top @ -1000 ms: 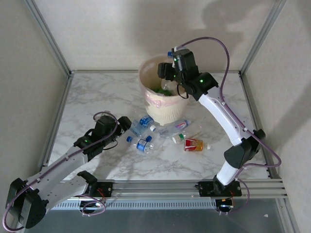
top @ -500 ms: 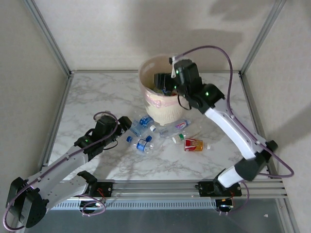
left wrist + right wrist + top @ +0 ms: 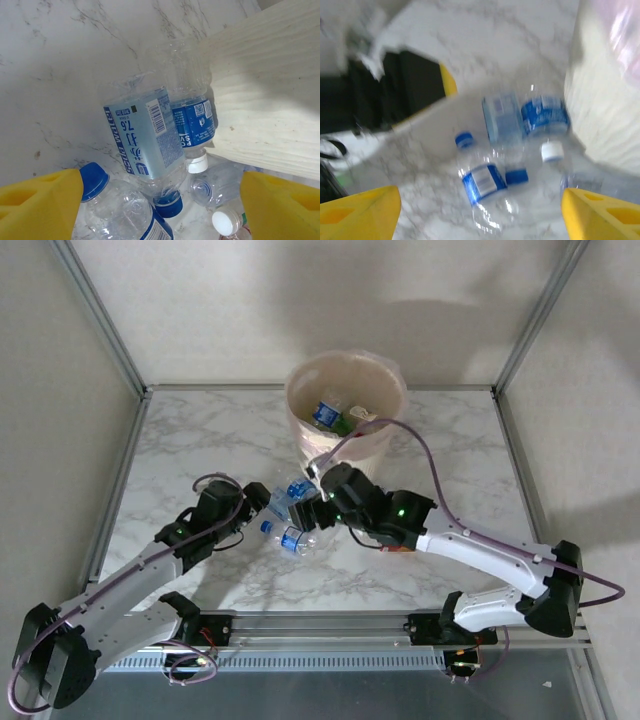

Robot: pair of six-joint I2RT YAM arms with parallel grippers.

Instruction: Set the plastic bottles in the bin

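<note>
Clear blue-labelled bottles [image 3: 150, 135] lie on their sides beside the cream bin [image 3: 300, 435] (more bottles [image 3: 326, 414] inside).

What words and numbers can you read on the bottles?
"7.6": on the pale-label bottle; the writing beside it reads "Soda Water".
"PO": the start of a word on the dark-label bottle; the rest is hidden.
Blue-label bottle in the right wrist view: too blurred.
Labelled bottle inside the bin: too small.

Cluster of clear blue-capped plastic bottles [image 3: 145, 135] jammed against round cream ribbed bin [image 3: 260, 100] wall; left gripper [image 3: 258, 502], right gripper [image 3: 306, 512] crowd it from 2 sides. Bare marble tabletop [image 3: 190, 435] far-left open.
</note>
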